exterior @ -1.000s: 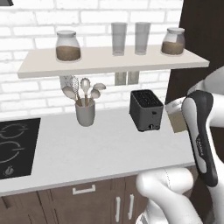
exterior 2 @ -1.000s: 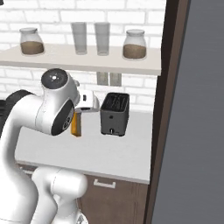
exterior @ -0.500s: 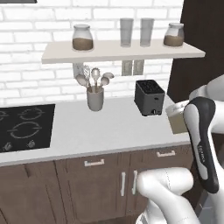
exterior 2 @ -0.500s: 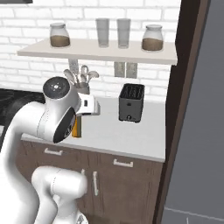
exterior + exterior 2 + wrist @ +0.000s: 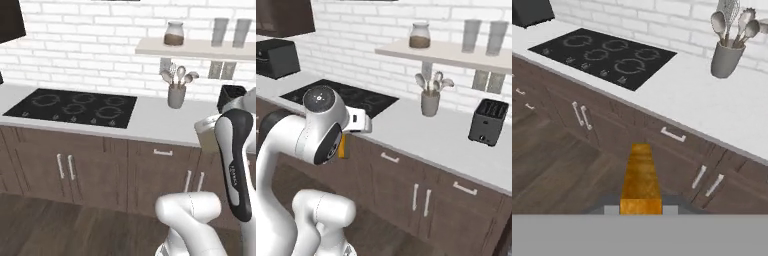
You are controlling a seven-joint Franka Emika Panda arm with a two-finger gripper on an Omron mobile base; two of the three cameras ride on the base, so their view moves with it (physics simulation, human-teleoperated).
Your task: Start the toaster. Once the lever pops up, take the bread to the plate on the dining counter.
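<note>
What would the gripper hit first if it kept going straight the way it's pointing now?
Holding the bread, the gripper aims down at the dark wood cabinet fronts below the worktop. They would likely be met first, though depth is unclear and the line might end lower, at the floor.

White brick wall [image 5: 90, 45], dark wood cabinets [image 5: 75, 170], wood floor [image 5: 60, 225]

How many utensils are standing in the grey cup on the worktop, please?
4, as far as the views show: in the utensil cup stand a spoon on the left, a whisk and a slotted spoon in the middle and another spoon on the right. More could be hidden behind them.
</note>
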